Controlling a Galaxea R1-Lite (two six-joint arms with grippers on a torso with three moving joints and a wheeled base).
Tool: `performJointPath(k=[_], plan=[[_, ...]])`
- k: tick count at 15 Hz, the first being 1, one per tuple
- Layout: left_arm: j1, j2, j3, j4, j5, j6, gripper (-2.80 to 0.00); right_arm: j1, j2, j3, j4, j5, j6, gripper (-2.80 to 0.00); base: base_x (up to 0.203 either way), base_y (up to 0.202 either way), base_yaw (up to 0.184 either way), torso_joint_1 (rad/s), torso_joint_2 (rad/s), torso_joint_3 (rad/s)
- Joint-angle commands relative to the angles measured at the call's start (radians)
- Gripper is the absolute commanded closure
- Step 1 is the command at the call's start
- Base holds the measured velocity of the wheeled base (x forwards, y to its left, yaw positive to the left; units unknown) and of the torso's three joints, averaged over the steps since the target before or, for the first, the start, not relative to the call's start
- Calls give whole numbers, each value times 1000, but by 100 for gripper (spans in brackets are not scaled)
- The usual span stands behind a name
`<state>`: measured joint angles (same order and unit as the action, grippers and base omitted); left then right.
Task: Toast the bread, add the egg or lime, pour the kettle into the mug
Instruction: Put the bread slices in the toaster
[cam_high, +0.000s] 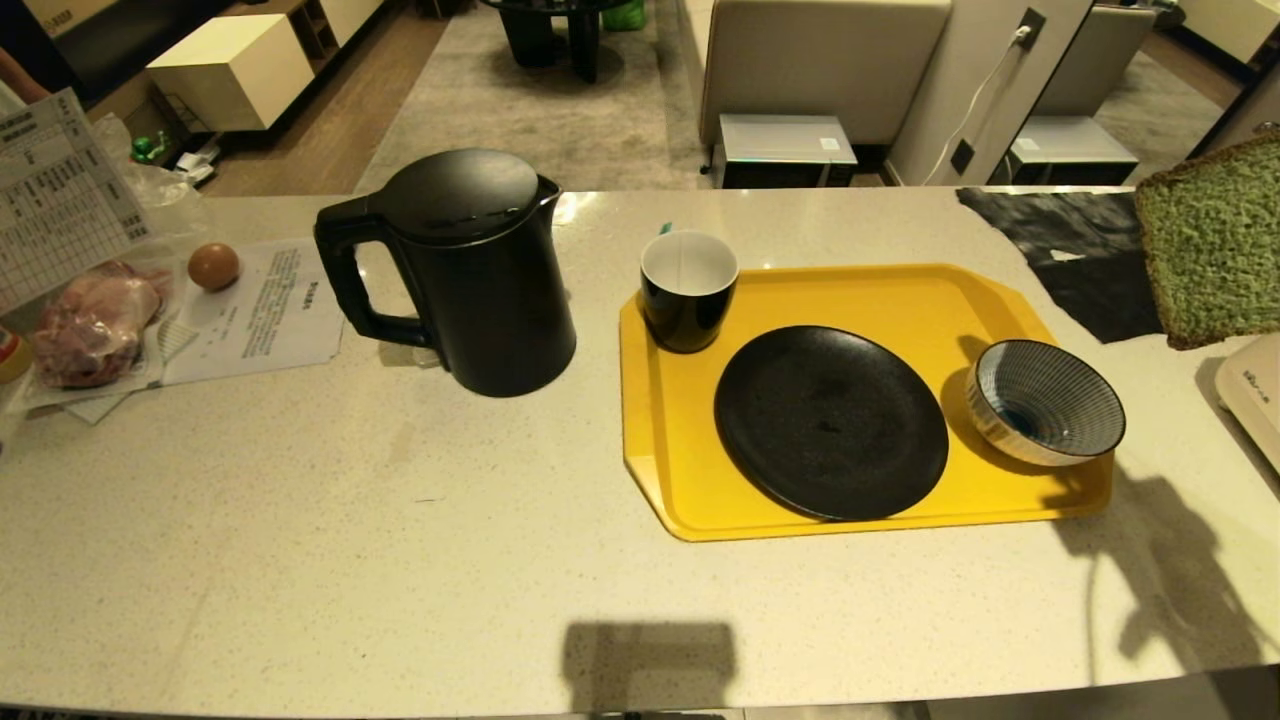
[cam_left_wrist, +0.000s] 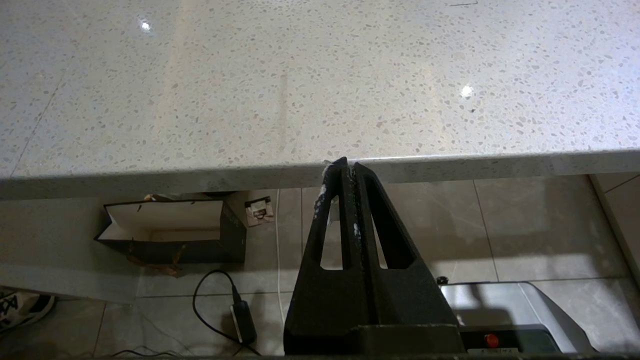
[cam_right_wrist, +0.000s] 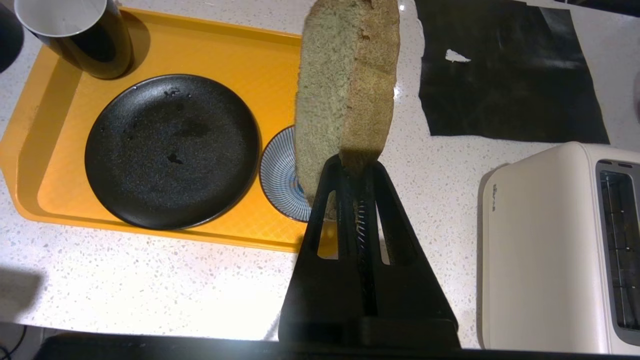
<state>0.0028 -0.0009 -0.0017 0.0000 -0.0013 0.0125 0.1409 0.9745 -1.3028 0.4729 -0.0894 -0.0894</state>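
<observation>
the right gripper (cam_right_wrist: 356, 167) pinches the bread (cam_right_wrist: 345, 90) by its bottom crust edge, holding it upright above the counter between the striped bowl (cam_right_wrist: 280, 180) and the cream toaster (cam_right_wrist: 540, 245). the slice looks light, soft and crumbly, so the firmer crust seems the better hold than the spongy green crumb. the left gripper (cam_left_wrist: 348, 167) hangs closed and empty off the counter edge (cam_left_wrist: 320, 172); the toaster's small logo and the printed sheets (cam_high: 270, 310) are too small to read.

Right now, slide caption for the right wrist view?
Right gripper holds the bread upright above the counter, between tray and toaster.
</observation>
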Motion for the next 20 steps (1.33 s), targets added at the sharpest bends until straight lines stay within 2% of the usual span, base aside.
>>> performJointPath(k=[1, 7, 10, 14, 20], plan=[[0, 1, 0, 0, 1, 0, 0, 0, 3, 0, 3, -4, -1, 0, 0, 0, 0, 0, 0, 0], [0, 1, 0, 0, 0, 7, 0, 0, 3, -1, 3, 0, -1, 0, 0, 0, 0, 0, 0, 0], [0, 1, 0, 0, 0, 6, 0, 0, 0, 2, 3, 0, 0, 0, -145, 0, 3, 3, 5, 2], [0, 1, 0, 0, -2, 7, 0, 0, 0, -1, 3, -1, 43, 0, -164, 0, 0, -5, -1, 5], [2, 1, 0, 1, 0, 7, 0, 0, 3, 2, 3, -3, 45, 0, 0, 0, 0, 0, 0, 0]])
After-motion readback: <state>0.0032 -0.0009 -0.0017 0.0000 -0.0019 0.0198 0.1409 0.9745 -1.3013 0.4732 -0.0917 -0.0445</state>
